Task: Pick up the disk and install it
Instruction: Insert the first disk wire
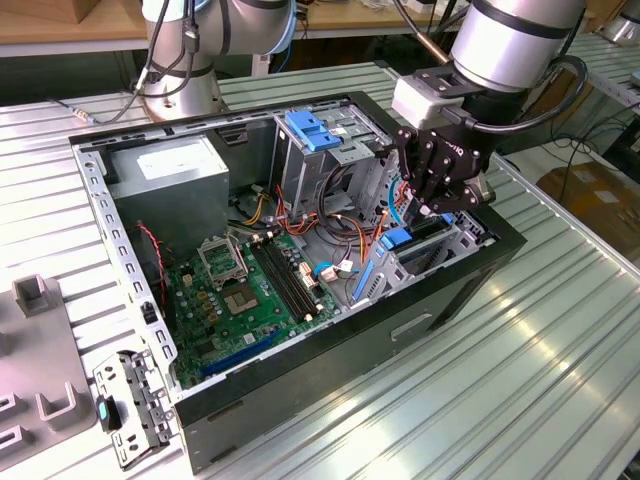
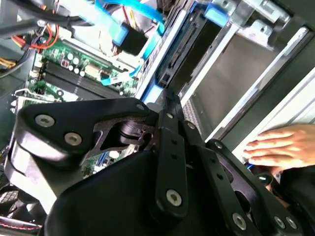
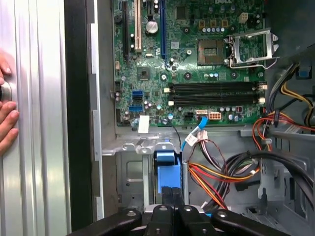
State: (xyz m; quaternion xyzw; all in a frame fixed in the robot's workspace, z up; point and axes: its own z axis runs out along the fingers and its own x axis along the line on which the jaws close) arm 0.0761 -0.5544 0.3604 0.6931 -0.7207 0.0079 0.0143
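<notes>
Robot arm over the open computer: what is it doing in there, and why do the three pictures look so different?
That silver robot arm has a black grabber at its tip, called the end effector. One picture comes from a camera standing off to the side. The other two come from cameras riding near the arm's wrist. An open computer case lies on a ribbed metal table, its green motherboard showing. The end effector is right at the disk, the part with blue rails, inside the case. A person's hand is nearby, outside the case.
</notes>
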